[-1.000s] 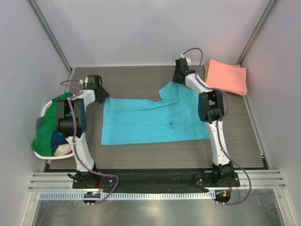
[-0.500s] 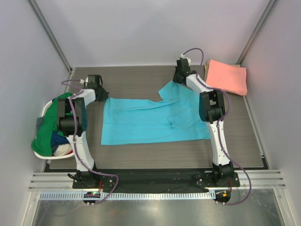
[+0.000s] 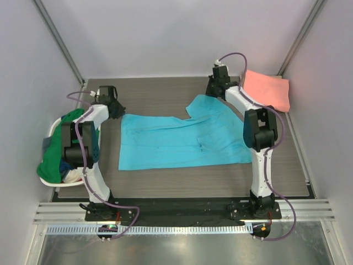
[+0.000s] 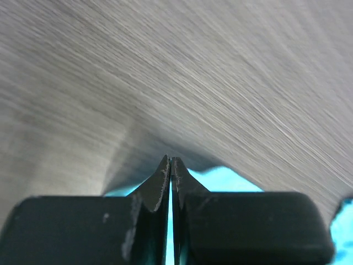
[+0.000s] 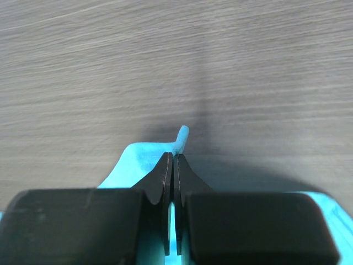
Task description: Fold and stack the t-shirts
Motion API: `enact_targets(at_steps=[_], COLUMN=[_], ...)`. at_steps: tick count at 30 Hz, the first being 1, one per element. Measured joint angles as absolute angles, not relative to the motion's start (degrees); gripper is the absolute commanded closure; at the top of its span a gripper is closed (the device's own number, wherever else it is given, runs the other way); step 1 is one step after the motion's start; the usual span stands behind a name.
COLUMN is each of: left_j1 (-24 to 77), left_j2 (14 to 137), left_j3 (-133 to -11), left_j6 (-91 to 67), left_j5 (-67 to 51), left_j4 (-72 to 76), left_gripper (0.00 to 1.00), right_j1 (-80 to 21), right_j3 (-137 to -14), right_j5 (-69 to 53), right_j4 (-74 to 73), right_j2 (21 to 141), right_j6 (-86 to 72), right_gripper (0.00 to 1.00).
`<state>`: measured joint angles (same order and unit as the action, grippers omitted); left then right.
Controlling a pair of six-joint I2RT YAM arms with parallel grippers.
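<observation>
Sky-blue t-shirt (image 3: 179,141) flat mid-table, long axis left-right; far-left corner pinched in closed left gripper (image 3: 117,110), far-right corner in closed right gripper (image 3: 212,92); salmon-pink shirt (image 3: 267,90) folded far right; green shirt (image 3: 58,157) heaped in white basket (image 3: 54,127), left edge.

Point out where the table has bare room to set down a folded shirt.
Bare table runs behind the blue shirt, along its near side, and right of it before the pink shirt. Crowded: the left edge by the basket, and the far corners held by the left gripper and right gripper.
</observation>
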<state>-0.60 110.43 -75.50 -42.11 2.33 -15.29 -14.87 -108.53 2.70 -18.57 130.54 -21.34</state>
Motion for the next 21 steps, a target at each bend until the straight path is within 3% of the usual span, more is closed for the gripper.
enact_targets(at_steps=[21], left_j1=[-1.93], left_j2=[87.55], left_j3=[-55.37], left_j6=[-39.72], left_j5=[2.46], left_j4=[-16.6], left_gripper=[1.0], right_j1=[-14.87], right_j3=[-62.0], right_j5=[2.02], right_j4=[-13.69], right_j2=[81.34], right_j6=[-22.17], right_gripper=[0.99])
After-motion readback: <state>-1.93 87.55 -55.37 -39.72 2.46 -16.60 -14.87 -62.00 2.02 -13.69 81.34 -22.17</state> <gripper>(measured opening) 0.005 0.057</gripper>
